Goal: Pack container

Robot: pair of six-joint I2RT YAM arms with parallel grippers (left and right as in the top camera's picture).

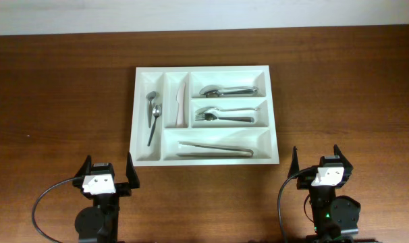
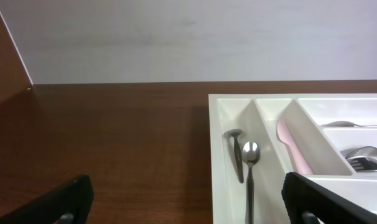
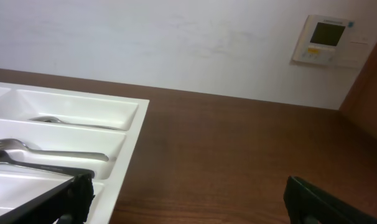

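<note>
The white cutlery tray lies mid-table with five compartments. Two spoons lie in the far-left narrow slot, a pale pink knife in the second. Spoons fill the top right slot, a spoon and a fork the middle right, tongs the bottom. My left gripper is open and empty near the tray's front left corner. My right gripper is open and empty right of the tray's front right corner. The tray also shows in the left wrist view and the right wrist view.
Brown wooden table all round the tray. A white wall stands behind the table, with a thermostat panel at right. A wooden side panel shows at far left.
</note>
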